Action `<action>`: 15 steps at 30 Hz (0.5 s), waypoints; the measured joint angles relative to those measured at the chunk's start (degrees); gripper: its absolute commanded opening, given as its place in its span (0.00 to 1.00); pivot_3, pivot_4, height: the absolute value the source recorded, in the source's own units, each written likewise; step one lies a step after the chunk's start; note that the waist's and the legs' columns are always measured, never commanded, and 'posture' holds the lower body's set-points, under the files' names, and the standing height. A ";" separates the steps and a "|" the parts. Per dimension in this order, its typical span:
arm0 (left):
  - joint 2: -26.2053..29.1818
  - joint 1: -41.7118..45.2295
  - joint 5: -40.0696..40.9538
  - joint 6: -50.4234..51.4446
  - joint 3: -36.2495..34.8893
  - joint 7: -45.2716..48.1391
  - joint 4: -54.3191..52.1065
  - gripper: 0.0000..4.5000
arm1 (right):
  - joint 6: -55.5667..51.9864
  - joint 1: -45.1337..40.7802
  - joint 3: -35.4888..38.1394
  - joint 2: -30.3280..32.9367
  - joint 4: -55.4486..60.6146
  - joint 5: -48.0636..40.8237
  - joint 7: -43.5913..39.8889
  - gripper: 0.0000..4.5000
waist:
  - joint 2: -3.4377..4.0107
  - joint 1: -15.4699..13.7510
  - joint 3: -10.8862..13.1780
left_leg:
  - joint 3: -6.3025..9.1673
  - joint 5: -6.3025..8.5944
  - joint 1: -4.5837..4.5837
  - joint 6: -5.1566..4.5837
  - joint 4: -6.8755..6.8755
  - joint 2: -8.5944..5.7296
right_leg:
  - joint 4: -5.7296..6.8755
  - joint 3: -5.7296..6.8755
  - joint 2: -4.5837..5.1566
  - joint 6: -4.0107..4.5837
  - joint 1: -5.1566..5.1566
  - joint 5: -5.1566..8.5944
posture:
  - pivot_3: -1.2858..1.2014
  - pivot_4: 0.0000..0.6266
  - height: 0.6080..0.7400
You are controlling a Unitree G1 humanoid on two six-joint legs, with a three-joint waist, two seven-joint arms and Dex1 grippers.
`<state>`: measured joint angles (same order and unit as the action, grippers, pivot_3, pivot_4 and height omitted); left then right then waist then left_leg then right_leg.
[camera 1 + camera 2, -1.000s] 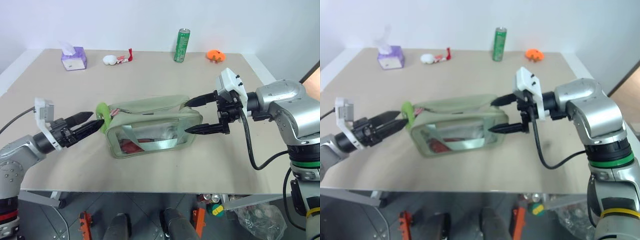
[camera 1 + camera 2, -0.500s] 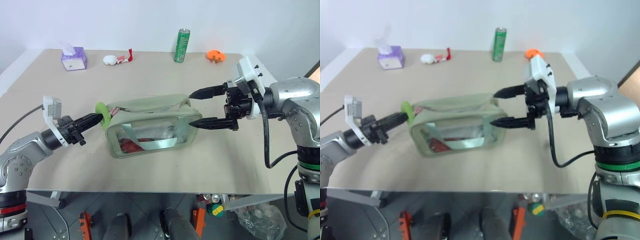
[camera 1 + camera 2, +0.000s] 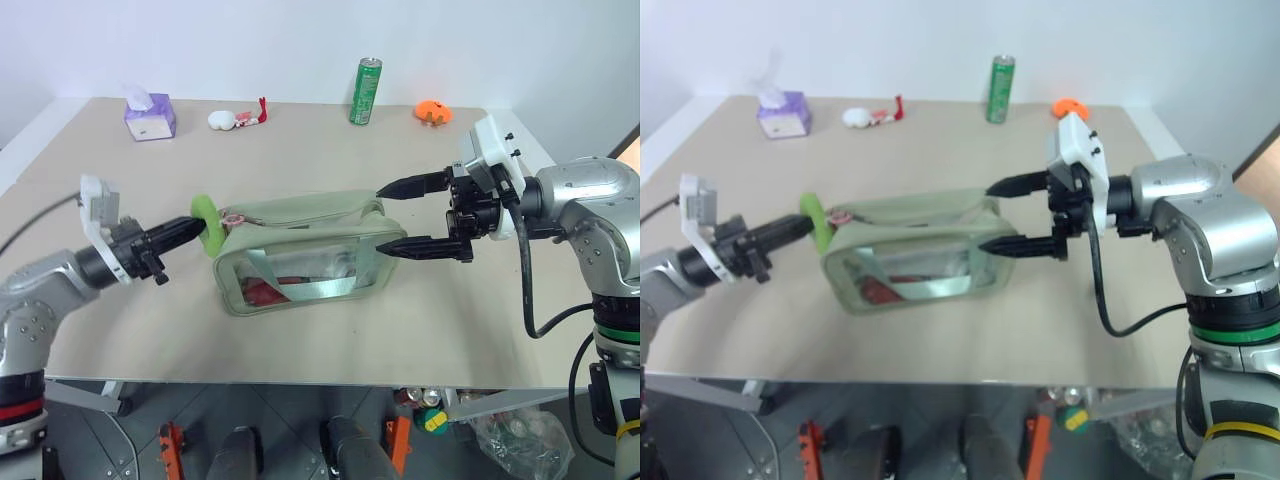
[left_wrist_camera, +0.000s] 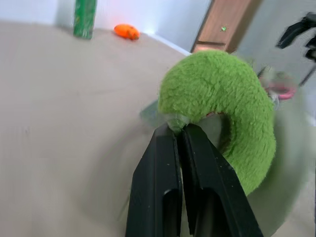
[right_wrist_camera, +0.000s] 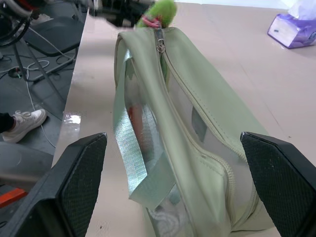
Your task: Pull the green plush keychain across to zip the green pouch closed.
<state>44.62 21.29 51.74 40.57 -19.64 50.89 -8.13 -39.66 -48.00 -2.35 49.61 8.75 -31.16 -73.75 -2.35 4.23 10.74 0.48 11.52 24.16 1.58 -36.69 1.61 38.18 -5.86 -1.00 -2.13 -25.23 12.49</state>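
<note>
The green pouch [image 3: 300,250] lies mid-table, pale sage fabric with a clear front panel, a green strap and reddish contents. The green plush keychain [image 3: 209,222], a lime fuzzy ring, hangs at the pouch's left end on a pinkish link. My left gripper [image 3: 196,228] is shut on the ring's edge, and the left wrist view shows its black fingers [image 4: 185,168] pinching the keychain [image 4: 232,103]. At the pouch's right end my right gripper [image 3: 393,217] stands open, one finger above and one below that end, apart from the fabric. The pouch [image 5: 187,123] runs between its fingers in the right wrist view.
At the table's far edge stand a purple tissue box [image 3: 148,115], a small white-and-red item [image 3: 235,119], a tall green can [image 3: 366,90] and an orange object [image 3: 431,111]. Bare tabletop [image 3: 300,150] lies between these and the pouch, and in front of it.
My left gripper closed on the plush keychain and lifted it a little. The right gripper drew back slightly from the pouch's right end a second ago and has stayed open and still since.
</note>
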 measured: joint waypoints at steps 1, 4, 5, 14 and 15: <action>1.15 0.85 0.00 0.00 0.00 0.65 -0.43 0.01 | 0.13 0.00 -0.03 -0.02 -0.03 0.03 0.00 1.00 | 0.00 0.01 0.00 | 0.00 0.00 0.00 0.00 0.00 0.00 | 0.00 0.00 0.00 0.00 0.00 0.00 | 0.52 0.24 1.00; 3.98 2.73 -0.03 -0.01 0.01 2.51 -1.47 0.01 | 0.43 0.00 -0.14 -0.06 -0.08 0.32 -0.05 1.00 | 0.01 0.08 0.00 | -0.02 0.00 -0.01 0.00 0.03 0.01 | 0.00 -0.01 0.00 0.00 -0.02 0.01 | 0.52 0.24 1.00; 4.62 3.21 -0.06 -0.01 0.04 3.42 -1.55 0.01 | 0.68 -0.01 -0.29 -0.08 -0.12 0.57 -0.07 1.00 | 0.01 0.08 0.00 | -0.02 0.00 -0.01 0.00 0.04 0.01 | 0.00 0.00 -0.01 0.01 -0.03 0.01 | 0.52 0.24 1.00; 8.66 11.32 -5.62 -1.53 6.23 8.98 -1.29 0.01 | 1.95 -0.04 -1.70 -0.13 -0.62 1.68 -0.22 1.00 | 0.01 0.03 0.00 | 0.00 0.00 0.03 0.00 0.01 -0.01 | -0.01 0.00 -0.01 0.00 -0.02 0.01 | 0.52 0.24 1.00; 8.65 12.81 -6.30 -1.68 7.05 9.51 -0.96 0.01 | 2.10 -0.05 -1.72 -0.13 -0.64 1.74 -0.22 1.00 | 0.01 0.03 0.00 | 0.00 0.00 0.03 0.00 0.01 -0.01 | -0.01 0.00 -0.02 0.00 -0.02 0.01 | 0.52 0.24 1.00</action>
<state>53.27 34.10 45.44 38.89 -12.59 60.39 -9.09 -37.56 -48.05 -4.07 49.49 8.11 -29.42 -73.96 -2.34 4.26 10.74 0.48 11.52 24.19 1.58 -36.68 1.60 38.17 -5.86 -1.02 -2.14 -25.25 12.51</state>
